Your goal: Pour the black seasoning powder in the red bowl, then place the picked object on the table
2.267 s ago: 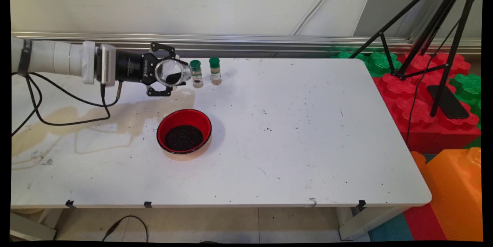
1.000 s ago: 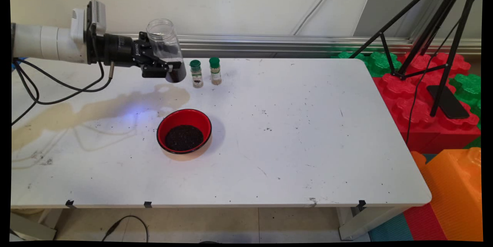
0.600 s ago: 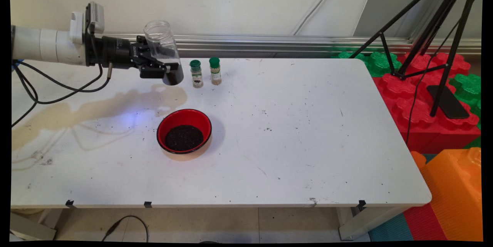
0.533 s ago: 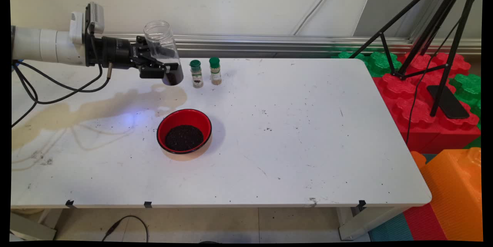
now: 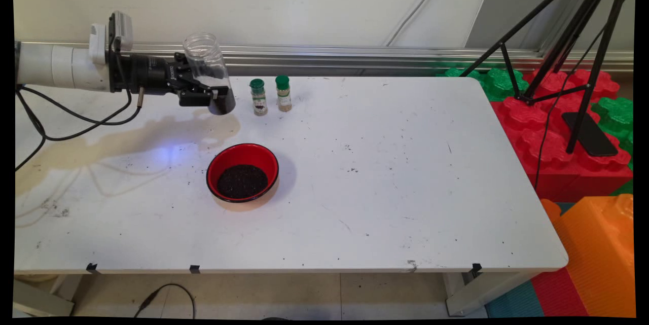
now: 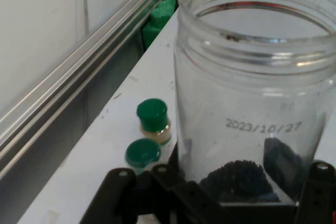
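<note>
My gripper (image 5: 215, 93) is clamped on a clear plastic jar (image 5: 207, 69), low on its body, mouth up and tilted slightly. A little dark granular stuff (image 6: 236, 178) sits at the jar's bottom; "2023/10/27" is printed on its wall. The jar hangs above the white surface (image 5: 395, 173), near the back edge. Just to its right stand two small green-capped spice bottles (image 5: 258, 97) (image 5: 283, 93), side by side. Nearer the camera, well apart, a red bowl (image 5: 242, 172) holds dark grains.
</note>
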`<act>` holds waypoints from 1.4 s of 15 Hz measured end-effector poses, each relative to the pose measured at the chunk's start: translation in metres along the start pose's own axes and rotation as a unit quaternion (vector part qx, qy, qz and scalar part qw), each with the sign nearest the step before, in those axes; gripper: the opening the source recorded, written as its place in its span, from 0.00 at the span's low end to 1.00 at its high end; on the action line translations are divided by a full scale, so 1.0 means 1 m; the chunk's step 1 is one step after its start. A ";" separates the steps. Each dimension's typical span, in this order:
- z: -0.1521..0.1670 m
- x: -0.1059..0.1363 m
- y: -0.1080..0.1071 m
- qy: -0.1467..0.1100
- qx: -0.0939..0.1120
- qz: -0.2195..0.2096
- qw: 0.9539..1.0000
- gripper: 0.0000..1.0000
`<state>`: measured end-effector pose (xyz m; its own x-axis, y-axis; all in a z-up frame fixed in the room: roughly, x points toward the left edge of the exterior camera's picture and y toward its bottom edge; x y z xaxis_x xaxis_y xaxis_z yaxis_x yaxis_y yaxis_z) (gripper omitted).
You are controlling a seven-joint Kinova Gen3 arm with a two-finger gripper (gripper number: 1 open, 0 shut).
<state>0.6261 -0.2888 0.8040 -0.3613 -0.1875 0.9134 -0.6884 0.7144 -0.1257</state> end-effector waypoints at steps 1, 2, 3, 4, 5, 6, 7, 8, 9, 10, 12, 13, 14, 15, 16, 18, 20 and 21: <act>0.000 -0.002 -0.001 0.000 0.001 0.001 1.000 0.00; -0.001 -0.005 -0.003 0.001 0.002 0.002 1.000 0.00; -0.002 -0.009 -0.005 0.001 0.004 0.003 1.000 0.00; -0.002 -0.013 -0.007 0.002 0.006 0.004 1.000 0.00; -0.002 -0.016 -0.009 0.002 0.007 0.004 1.000 0.00; -0.003 -0.020 -0.012 0.003 0.008 0.005 1.000 0.00; -0.004 -0.024 -0.014 0.003 0.010 0.006 1.000 0.00; -0.004 -0.028 -0.016 0.003 0.011 0.007 1.000 0.00; -0.004 -0.030 -0.018 0.003 0.012 0.007 1.000 0.00; -0.005 -0.034 -0.020 0.003 0.012 0.009 1.000 0.00; -0.006 -0.042 -0.024 0.003 0.014 0.012 1.000 0.00; -0.006 -0.045 -0.026 0.002 0.014 0.013 1.000 0.00; -0.007 -0.048 -0.027 0.002 0.014 0.014 1.000 0.00; -0.007 -0.052 -0.029 0.001 0.013 0.015 1.000 0.00; -0.008 -0.055 -0.030 0.001 0.013 0.016 1.000 0.00; -0.009 -0.062 -0.032 -0.001 0.011 0.017 1.000 0.00; -0.010 -0.068 -0.034 -0.002 0.010 0.017 1.000 0.00; -0.010 -0.072 -0.035 -0.003 0.009 0.016 1.000 0.00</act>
<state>0.6828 -0.2935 0.7462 -0.3879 -0.1688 0.9061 -0.6879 0.7074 -0.1627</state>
